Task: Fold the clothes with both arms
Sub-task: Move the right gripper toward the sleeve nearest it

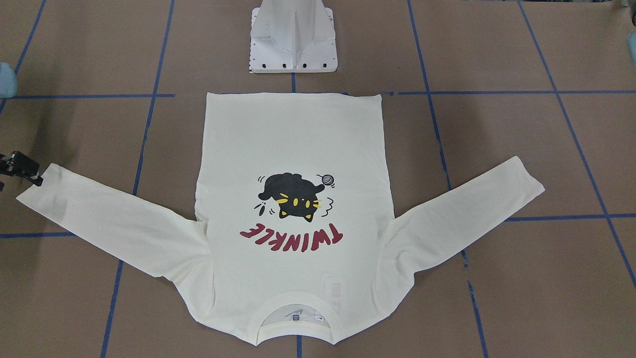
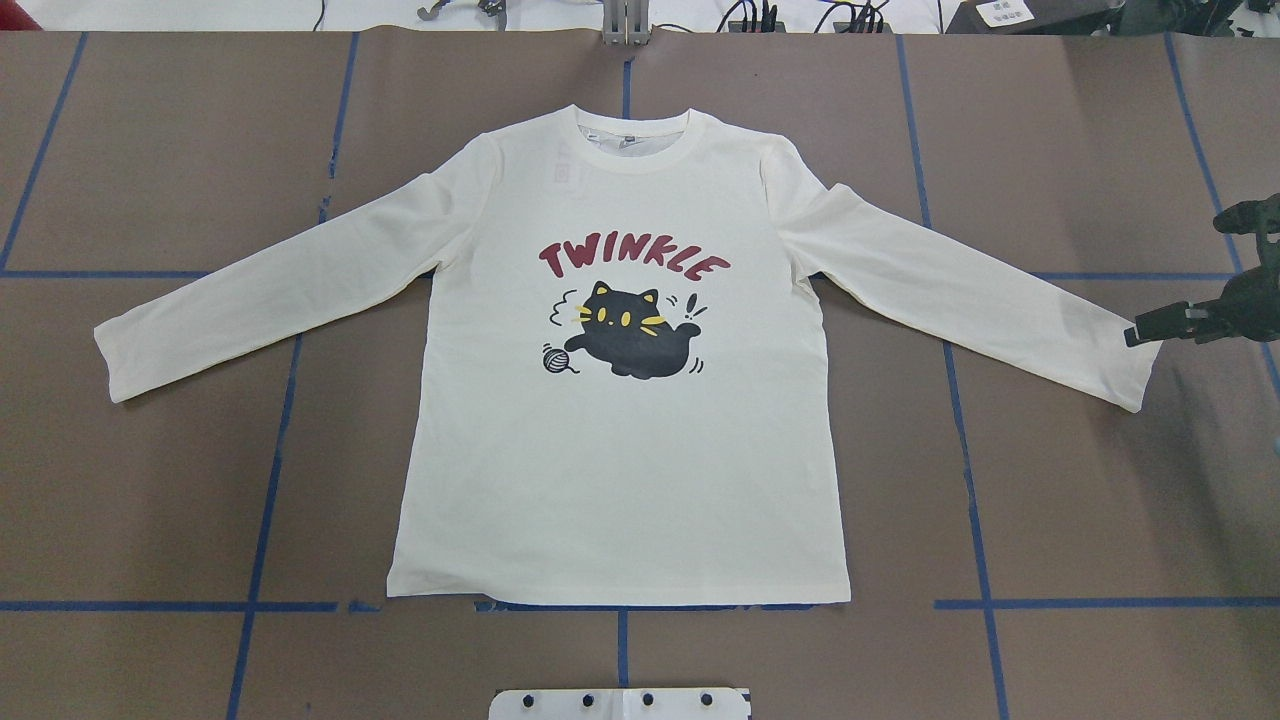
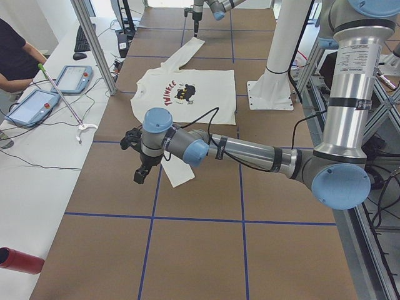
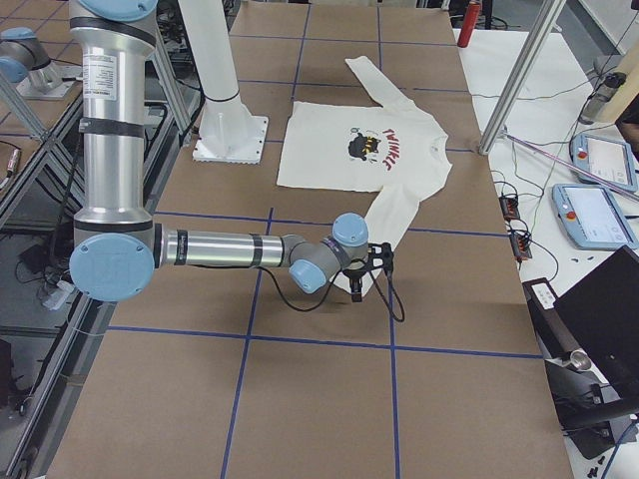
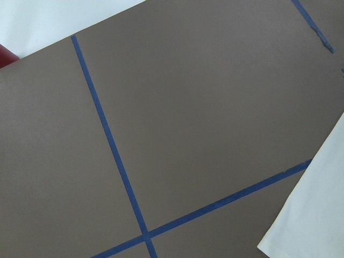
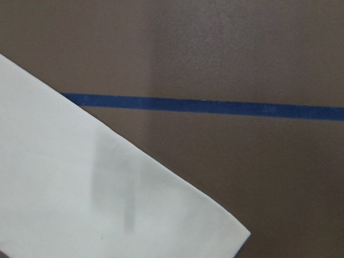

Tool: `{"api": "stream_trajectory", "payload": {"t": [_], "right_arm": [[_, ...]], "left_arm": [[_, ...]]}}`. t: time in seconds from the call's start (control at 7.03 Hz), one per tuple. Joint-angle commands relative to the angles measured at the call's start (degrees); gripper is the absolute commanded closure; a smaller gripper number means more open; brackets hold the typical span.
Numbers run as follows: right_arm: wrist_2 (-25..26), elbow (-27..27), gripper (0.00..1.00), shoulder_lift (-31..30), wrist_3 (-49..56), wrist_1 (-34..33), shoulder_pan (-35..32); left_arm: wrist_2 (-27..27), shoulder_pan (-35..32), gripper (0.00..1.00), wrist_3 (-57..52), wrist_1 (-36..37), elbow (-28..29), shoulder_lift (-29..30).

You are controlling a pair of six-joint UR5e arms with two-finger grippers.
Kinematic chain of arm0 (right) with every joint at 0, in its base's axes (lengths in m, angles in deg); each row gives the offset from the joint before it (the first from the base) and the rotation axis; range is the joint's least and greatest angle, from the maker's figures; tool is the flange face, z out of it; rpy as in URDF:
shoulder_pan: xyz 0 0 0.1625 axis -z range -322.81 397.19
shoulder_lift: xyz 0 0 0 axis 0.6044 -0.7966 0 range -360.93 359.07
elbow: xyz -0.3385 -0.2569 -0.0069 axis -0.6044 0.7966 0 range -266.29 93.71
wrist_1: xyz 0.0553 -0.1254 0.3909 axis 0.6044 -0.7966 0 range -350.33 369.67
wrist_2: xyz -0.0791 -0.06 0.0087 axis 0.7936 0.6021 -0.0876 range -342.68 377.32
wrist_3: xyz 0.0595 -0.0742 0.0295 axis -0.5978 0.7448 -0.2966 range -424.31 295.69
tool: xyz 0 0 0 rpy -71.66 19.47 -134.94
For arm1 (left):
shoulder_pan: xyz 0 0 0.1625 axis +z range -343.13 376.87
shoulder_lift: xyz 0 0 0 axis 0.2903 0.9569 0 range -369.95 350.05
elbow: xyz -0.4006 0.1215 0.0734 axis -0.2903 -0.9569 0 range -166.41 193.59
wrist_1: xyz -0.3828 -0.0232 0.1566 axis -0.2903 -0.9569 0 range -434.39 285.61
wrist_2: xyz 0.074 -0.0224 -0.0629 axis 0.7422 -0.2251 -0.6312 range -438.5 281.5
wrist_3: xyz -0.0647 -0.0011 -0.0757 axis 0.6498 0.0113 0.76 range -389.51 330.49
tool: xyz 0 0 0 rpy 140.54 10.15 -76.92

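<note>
The cream-white long-sleeved T-shirt lies flat and print-up on the brown table, sleeves spread, collar away from the robot. It also shows in the front-facing view. My right gripper hovers at the cuff of the sleeve on my right, seen too in the front-facing view; its jaw state is unclear. The right wrist view shows that cuff below. My left gripper shows only in the exterior left view, just above and beside the other cuff; I cannot tell its state. The left wrist view catches a sleeve edge.
The white pedestal base stands just behind the shirt's hem. Blue tape lines grid the table. A red cylinder lies at the near table corner. A side bench with tablets and metal posts runs along the far edge.
</note>
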Motion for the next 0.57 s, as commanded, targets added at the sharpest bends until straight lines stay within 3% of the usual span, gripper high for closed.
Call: {"api": "stream_trajectory", "payload": {"t": [0.0,0.43], "right_arm": [[0.4,0.1,0.00,0.0,-1.1,-0.5,1.5],[1.1,0.5,0.00,-0.4,-1.1,-1.2,2.8]], "left_arm": [[0.0,0.0,0.00,-0.2,0.0,-0.1,0.0],[0.0,0.0,0.00,-0.2,0.0,-0.3,0.0]]}}
